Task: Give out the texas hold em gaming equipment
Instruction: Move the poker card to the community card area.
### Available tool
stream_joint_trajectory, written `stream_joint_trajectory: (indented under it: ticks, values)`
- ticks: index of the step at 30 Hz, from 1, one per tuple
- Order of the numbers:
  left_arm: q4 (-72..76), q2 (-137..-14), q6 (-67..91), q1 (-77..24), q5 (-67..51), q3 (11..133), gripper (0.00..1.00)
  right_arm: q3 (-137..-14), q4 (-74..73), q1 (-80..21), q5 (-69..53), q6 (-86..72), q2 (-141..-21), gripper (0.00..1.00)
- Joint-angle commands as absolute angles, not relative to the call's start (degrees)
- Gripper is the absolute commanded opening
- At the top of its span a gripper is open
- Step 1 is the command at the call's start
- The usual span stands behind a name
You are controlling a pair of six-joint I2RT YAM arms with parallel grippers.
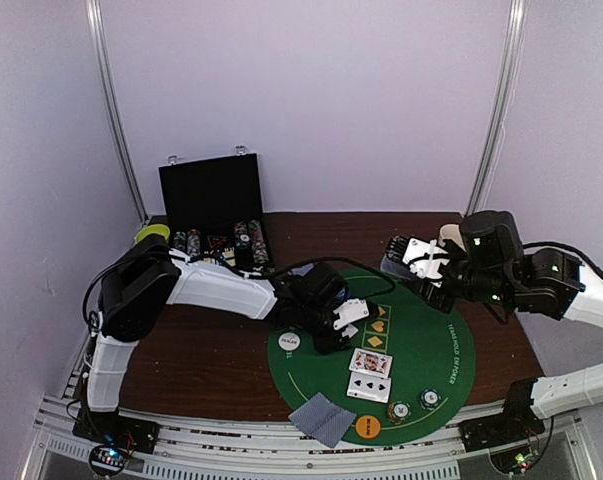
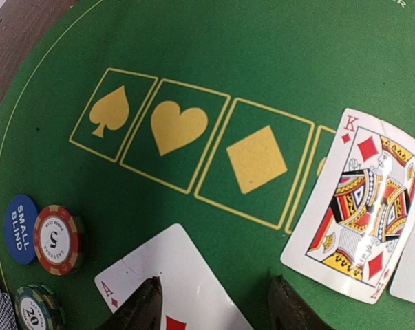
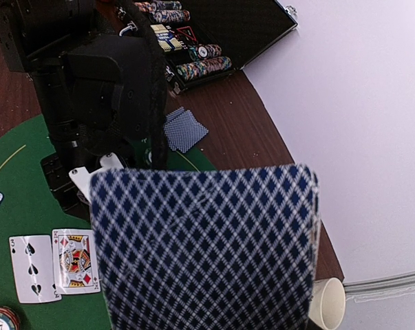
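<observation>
My right gripper (image 1: 422,263) is shut on a deck of blue-diamond-backed playing cards (image 3: 204,254), held above the mat's far right edge. The deck hides its fingers in the right wrist view. My left gripper (image 2: 217,294) is low over the green mat (image 2: 276,62), jaws apart. An ace of diamonds (image 2: 186,275) lies under its left finger (image 2: 146,306) and clear of the right one. A king of diamonds (image 2: 362,206) lies face up beside it. A red chip (image 2: 56,239), a green chip (image 2: 36,309) and a blue small-blind disc (image 2: 20,229) sit to the left.
The black chip case (image 1: 213,205) stands open at the back left. A cream cup (image 3: 327,302) stands behind my right gripper. Face-down cards (image 1: 321,418), an orange disc (image 1: 367,427) and a white dealer disc (image 1: 288,340) lie on the mat.
</observation>
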State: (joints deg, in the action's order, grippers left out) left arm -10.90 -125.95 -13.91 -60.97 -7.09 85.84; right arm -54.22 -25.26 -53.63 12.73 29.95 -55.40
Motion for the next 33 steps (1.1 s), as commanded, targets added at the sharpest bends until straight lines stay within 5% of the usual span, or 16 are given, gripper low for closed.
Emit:
stream_joint_trajectory:
  ticks: [1, 8, 15, 20, 33]
  values:
    - [-12.74, -126.73, -15.43, -61.52, -9.24, 85.33, 0.57, -54.87, -25.90, -53.36, 13.09, 28.90, -53.76, 0.44]
    - [-14.03, -121.41, -8.84, -60.93, -1.69, 84.99, 0.69, -54.47, -25.35, -53.38, 13.01, 28.83, -53.80, 0.44]
    - [-6.90, -105.19, 16.48, -56.13, -4.45, 70.33, 0.65, -53.42, -24.87, -53.42, 13.02, 28.87, -53.21, 0.44]
    - [14.51, -95.42, 43.31, -55.86, -9.28, 52.22, 0.58, -53.09, -24.22, -53.40, 12.62, 28.83, -53.37, 0.44]
    - [43.84, -104.21, 77.90, -59.88, -5.00, 41.85, 0.59, -53.15, -23.73, -53.42, 11.44, 27.71, -53.13, 0.44]
